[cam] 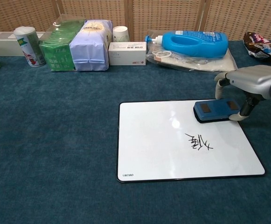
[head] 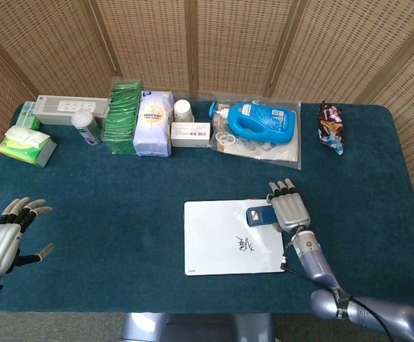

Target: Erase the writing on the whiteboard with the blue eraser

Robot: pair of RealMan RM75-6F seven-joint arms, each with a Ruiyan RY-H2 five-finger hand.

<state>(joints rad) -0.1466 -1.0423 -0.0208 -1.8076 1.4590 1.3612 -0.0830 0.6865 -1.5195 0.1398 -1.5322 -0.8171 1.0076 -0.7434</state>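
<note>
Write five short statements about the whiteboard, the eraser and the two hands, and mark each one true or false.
1. The blue eraser lies on the whiteboard. True.
2. The writing is already wiped off. False: black marks are there, nearer the front edge than the eraser.
3. The right hand is at the eraser's right end. True.
4. The left hand holds the whiteboard steady. False: it is off at the table's left edge, fingers apart, holding nothing.
5. The eraser covers the writing. False: they are apart.
</note>
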